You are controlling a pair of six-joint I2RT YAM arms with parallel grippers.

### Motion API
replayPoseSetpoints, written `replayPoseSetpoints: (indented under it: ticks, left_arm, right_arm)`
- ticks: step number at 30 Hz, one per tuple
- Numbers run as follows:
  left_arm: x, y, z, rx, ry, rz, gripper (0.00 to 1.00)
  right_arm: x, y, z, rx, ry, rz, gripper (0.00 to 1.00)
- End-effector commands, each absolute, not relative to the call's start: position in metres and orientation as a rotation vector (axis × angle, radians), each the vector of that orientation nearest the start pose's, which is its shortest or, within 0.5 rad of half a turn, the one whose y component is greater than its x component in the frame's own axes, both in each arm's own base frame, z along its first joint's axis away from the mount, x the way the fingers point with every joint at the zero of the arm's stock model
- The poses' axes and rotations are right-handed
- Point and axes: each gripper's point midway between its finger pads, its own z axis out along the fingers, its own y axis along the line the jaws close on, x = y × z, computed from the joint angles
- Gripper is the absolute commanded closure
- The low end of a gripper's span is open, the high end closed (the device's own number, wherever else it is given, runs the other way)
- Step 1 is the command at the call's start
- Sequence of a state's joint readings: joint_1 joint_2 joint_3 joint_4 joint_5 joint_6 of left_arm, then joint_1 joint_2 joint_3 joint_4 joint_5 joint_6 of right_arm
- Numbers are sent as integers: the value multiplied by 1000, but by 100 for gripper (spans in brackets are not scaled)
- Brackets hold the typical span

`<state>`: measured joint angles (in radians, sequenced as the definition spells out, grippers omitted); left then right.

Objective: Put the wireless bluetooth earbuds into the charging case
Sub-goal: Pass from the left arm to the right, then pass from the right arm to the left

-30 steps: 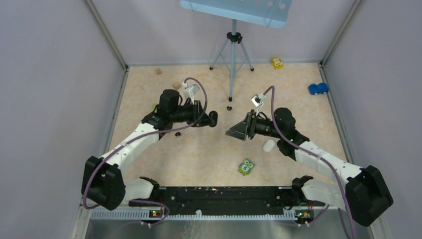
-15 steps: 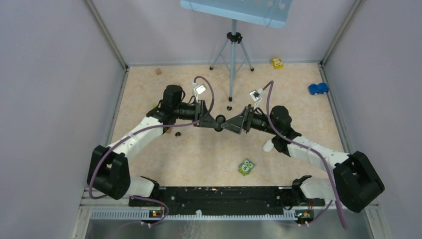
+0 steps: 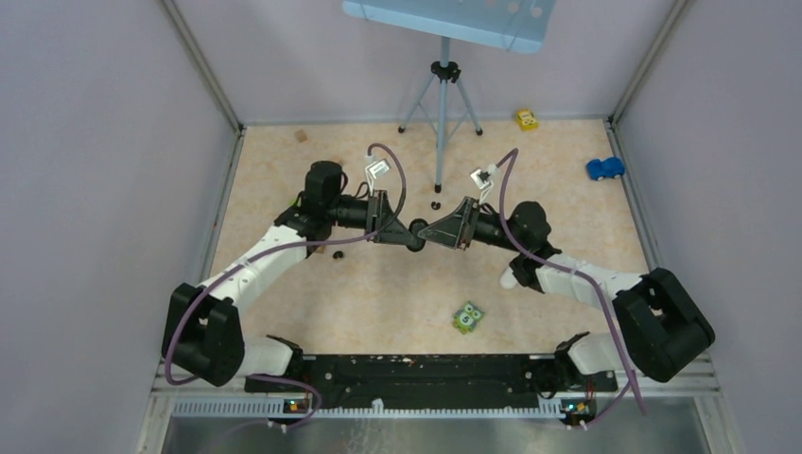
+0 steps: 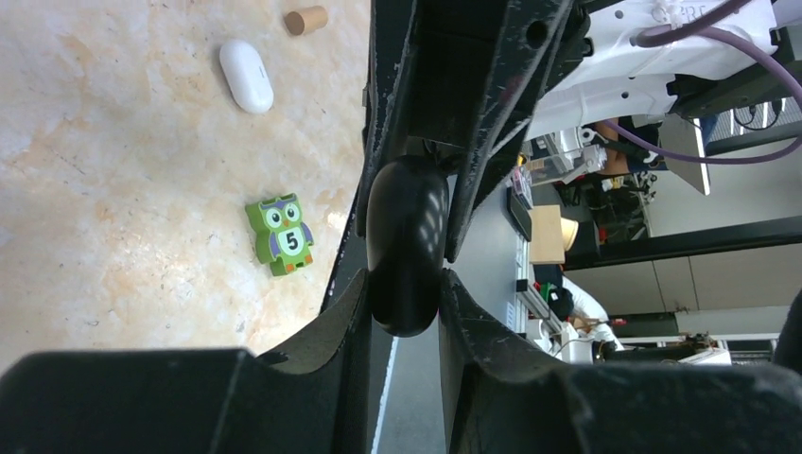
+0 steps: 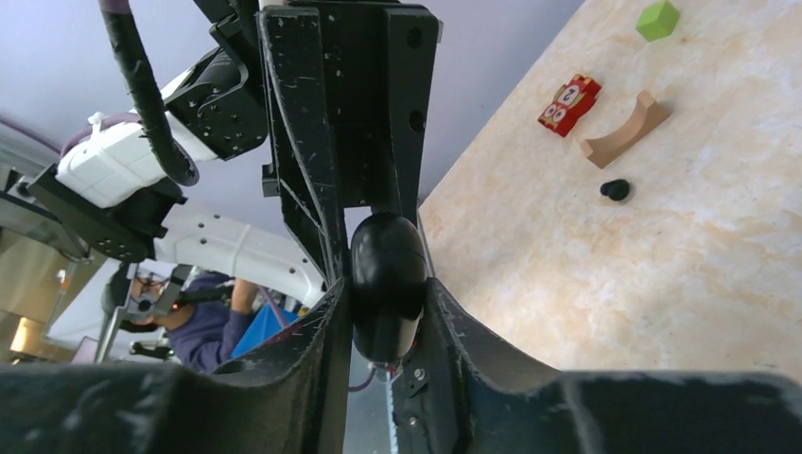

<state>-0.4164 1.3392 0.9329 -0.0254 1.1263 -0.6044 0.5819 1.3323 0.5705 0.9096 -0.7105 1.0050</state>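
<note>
A black pebble-shaped charging case (image 3: 416, 234) hangs above the table's middle, held from both sides. My left gripper (image 3: 408, 232) is shut on one end of it and my right gripper (image 3: 429, 234) on the other. In the left wrist view the black case (image 4: 407, 246) sits between my left gripper's (image 4: 405, 303) jaws, with the right one's fingers (image 4: 492, 142) closing on it from above. The right wrist view shows the case (image 5: 386, 270) pinched by my right gripper (image 5: 383, 317). A small black earbud (image 5: 615, 189) lies on the table (image 3: 338, 253). A white case (image 4: 246, 76) lies apart (image 3: 511, 276).
A green owl block (image 3: 467, 317) lies near the front. A tripod (image 3: 442, 104) stands at the back, with a small dark bit (image 3: 436, 204) by its foot. A blue toy car (image 3: 605, 168), a yellow one (image 3: 526, 119), wooden cubes (image 3: 334, 162), a tan arch (image 5: 624, 132) and a red block (image 5: 569, 104) lie around.
Both arms have swung inward until their grippers meet over the middle. The right gripper opened wide, then closed onto the black case that the left gripper keeps holding.
</note>
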Motion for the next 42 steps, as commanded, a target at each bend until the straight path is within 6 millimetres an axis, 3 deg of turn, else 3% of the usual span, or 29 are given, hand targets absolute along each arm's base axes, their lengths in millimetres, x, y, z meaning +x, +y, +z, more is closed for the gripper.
replayPoseSetpoints:
  ticks: [1,2,5,8,10,11,13,16,22,26,29,35,42]
  left_arm:
    - [212,-278,262,694,1970,-1725,87]
    - [212,-278,262,697,1969,-1725,76]
    - [209,-276,264,713,1981,-1719,60]
    - [212,-272,260,693,2022,-1635,30]
    - [224,-265,252,634,2079,-1481,5]
    - [233,-259,248,611,2100,-1374,1]
    - [248,-246,243,562,2115,-1182,1]
    - [255,-229,249,585,1982,-1005,1]
    - [244,-214,294,691,1556,-783,1]
    - [218,-220,311,883,1293,-701,1]
    - [202,-231,305,1020,1168,-636,1]
    - [201,-250,304,1090,1110,-553,1]
    - [204,-255,310,1117,1052,-486,1]
  right_arm:
    - [216,320,277,-418,1582,1793,77]
    - [216,320,275,-415,1594,1786,82]
    - [221,318,266,-398,1652,1726,100]
    - [232,311,255,-326,1742,1651,100]
    - [244,306,247,-249,1829,1595,100]
    - [248,303,241,-205,1884,1576,100]
    - [254,297,227,-94,2002,1574,100]
    - [250,295,216,26,2141,1685,100]
    - [234,303,229,108,2268,1934,100]
    - [230,304,242,161,2291,2012,100]
    - [229,303,253,221,2265,2065,100]
    - [233,299,271,435,2173,2166,100]
    - [242,290,279,657,2055,2208,100]
